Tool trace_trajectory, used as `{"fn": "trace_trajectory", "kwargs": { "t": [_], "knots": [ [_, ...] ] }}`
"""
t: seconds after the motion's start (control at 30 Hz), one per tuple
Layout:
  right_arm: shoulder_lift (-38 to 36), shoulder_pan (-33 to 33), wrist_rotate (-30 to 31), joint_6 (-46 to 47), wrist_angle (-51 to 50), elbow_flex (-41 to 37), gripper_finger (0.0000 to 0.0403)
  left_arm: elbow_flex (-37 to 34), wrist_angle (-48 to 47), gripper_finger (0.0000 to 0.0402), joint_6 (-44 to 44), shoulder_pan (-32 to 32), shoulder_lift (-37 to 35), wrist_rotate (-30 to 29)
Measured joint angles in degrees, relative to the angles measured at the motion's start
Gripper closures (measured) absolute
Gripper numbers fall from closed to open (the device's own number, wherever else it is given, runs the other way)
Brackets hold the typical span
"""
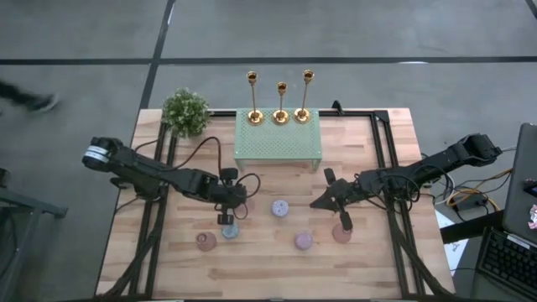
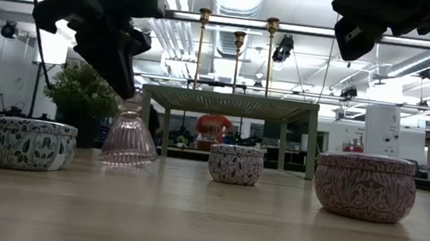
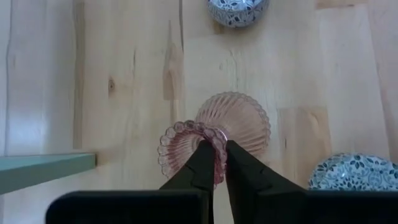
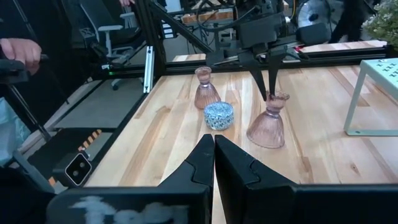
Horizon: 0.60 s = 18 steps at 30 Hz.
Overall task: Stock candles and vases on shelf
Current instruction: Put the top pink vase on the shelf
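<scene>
A pink ribbed glass vase (image 3: pixel 239 121) with a scalloped rim stands on the wood table in front of the mint-green shelf (image 1: pixel 278 138). My left gripper (image 3: pixel 219 149) is shut on it from above. My right gripper (image 4: pixel 214 138) hangs shut and holds nothing, above the table's right half. A blue-patterned candle (image 1: pixel 230 228) sits just nearer than the held vase. A lavender candle (image 1: pixel 280 207) sits at mid table and a mauve one (image 1: pixel 304 242) nearer the front. Two more vases (image 1: pixel 205 242) (image 1: pixel 341 232) stand near the front. My left gripper pinches the vase's scalloped rim (image 3: pixel 217 138) on the side nearest the table's front. One finger (image 3: pixel 202 163) is over the mouth and the other outside. The fingers slant down from the table's left. The vase's wide base (image 2: pixel 125 157) rests on the table, and the vase leans slightly.
Three tall gold candlesticks (image 1: pixel 280 105) stand along the shelf's far edge. A leafy potted plant (image 1: pixel 185 111) sits at the far left corner. A laptop (image 1: pixel 516 210) lies beyond the table's right edge. A person's hand (image 4: pixel 22 53) shows beyond the table's left side.
</scene>
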Motion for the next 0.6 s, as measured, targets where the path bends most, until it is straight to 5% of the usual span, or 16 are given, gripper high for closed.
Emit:
{"fn": "trace_trajectory", "kwargs": {
  "t": [0.6],
  "knots": [
    [0.0,0.0,0.0,0.0,0.0,0.0,0.0394,14.2,-11.9,0.0377,4.6,0.0,0.2,-0.3]
  ]
}}
